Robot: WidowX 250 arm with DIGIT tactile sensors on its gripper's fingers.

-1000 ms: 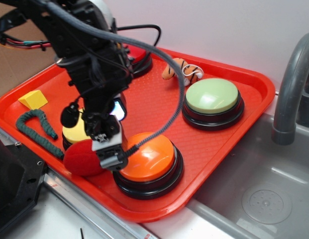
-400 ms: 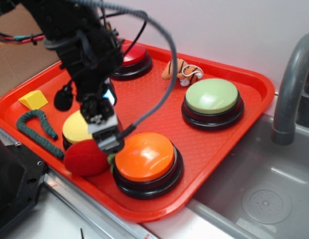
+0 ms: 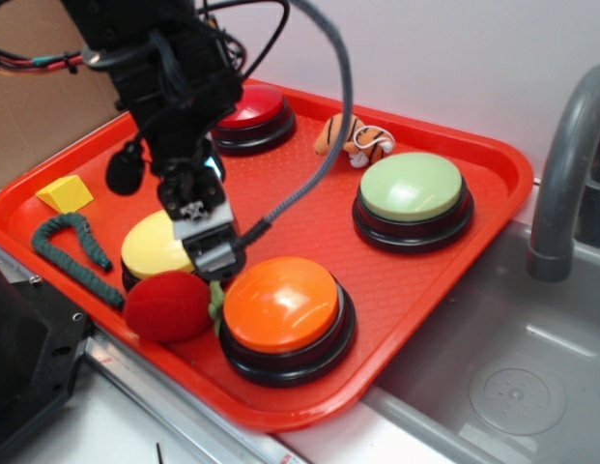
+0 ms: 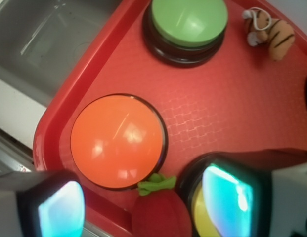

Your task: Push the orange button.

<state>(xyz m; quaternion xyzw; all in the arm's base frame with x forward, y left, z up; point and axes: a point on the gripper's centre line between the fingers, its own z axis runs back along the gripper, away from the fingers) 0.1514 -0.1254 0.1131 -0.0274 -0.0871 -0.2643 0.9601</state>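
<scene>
1. Far left on the red tray point(image 3: 444, 280), a yellow wedge point(image 3: 64, 192) and a dark green cord point(image 3: 68, 246) are seen, well apart from the task area.
2. A red strawberry toy point(image 3: 167, 305) is seen at the tray's near edge, touching or just beside the orange button's base; its green leaves point(image 4: 155, 184) are shown against the base in the wrist view.
3. A yellow button point(image 3: 155, 246) is partly hidden behind the gripper point(image 3: 211, 249).
4. The gripper is hung above the tray, between the yellow button and the orange button, off the orange dome. Nothing is held. In the wrist view two fingers point(image 4: 227, 195) are shown set apart with bare space between, so the jaws are judged open; how wide is not told exactly.
5. The orange button point(image 3: 282, 304) is placed at the tray's near edge, right of the strawberry toy, unobstructed on top. In the wrist view the orange dome point(image 4: 117, 141) is seen left of and slightly below centre.
6. Further right: a red button point(image 3: 253, 108) at the back, a striped plush toy point(image 3: 351, 138), a green button point(image 3: 413, 188), and a grey faucet point(image 3: 568, 155) over the sink.
7. Risks, as judged: if lowered straight down, the yellow button or the toy could be hit instead, since the gripper is not over the orange dome. An off-centre press could slip off the glossy dome. The toy could be snagged by the open fingers.
</scene>
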